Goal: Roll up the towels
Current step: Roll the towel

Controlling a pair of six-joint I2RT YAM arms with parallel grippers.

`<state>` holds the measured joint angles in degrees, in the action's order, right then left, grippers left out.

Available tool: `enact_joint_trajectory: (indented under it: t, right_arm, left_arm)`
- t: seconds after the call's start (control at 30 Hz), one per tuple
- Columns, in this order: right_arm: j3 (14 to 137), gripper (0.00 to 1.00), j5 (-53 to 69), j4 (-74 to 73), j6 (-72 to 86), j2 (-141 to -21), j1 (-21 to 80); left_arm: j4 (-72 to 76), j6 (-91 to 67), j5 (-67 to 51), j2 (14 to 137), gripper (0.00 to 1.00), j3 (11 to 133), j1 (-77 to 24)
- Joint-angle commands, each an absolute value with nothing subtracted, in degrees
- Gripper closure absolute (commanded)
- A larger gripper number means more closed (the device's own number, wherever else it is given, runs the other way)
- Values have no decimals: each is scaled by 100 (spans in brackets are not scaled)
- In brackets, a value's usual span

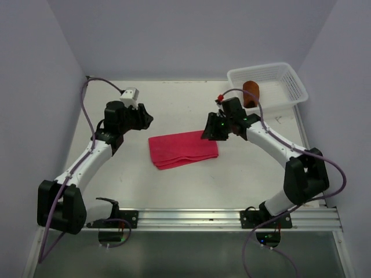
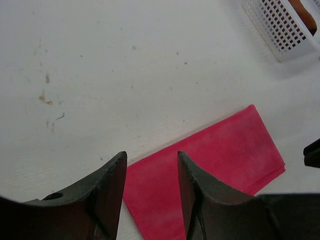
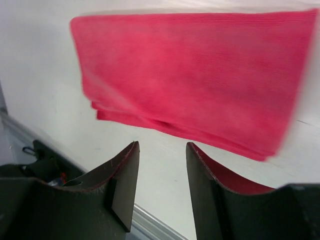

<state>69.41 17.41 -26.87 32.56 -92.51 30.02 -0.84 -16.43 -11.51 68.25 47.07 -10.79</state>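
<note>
The pink towel (image 1: pixel 183 150) lies folded flat in the middle of the table. It also shows in the left wrist view (image 2: pixel 210 170) and the right wrist view (image 3: pixel 195 75). The rust-brown towel (image 1: pixel 251 92) sits rolled up inside the white mesh basket (image 1: pixel 290 81). My left gripper (image 1: pixel 145 119) is open and empty, above the table just left of the pink towel's far left corner; in its wrist view (image 2: pixel 151 165) the towel lies between the jaws. My right gripper (image 1: pixel 210 133) is open and empty over the towel's right end; it also shows in its wrist view (image 3: pixel 162 152).
The basket stands at the back right corner and shows in the left wrist view (image 2: pixel 280 30). A metal rail (image 1: pixel 191 219) runs along the near edge, carrying the arm bases. Grey walls enclose the table on three sides.
</note>
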Motion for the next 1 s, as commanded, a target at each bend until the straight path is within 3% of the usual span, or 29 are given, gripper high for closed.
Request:
enact_joint_trajectory:
  t: [0.0,0.27,0.63,0.97]
  right_arm:
    - [6068,54,1143,-2532,3085,-8571,2454]
    - [4624,55,1661,-1310,3744,-8033,1398]
    - [4052,55,2285,-124,4043,-8595,1257]
    - [3569,57,2531,632,4280,-8991,1257]
  left_arm:
    - [-193,-1617,-1477,7320,51,5281,-1388]
    - [-1350,-1775,-827,9244,51,7579,-2741]
    - [-3348,-1802,-45,12223,50,11071,-4156]
    - [-3937,-1986,597,13122,50,11724,-4640]
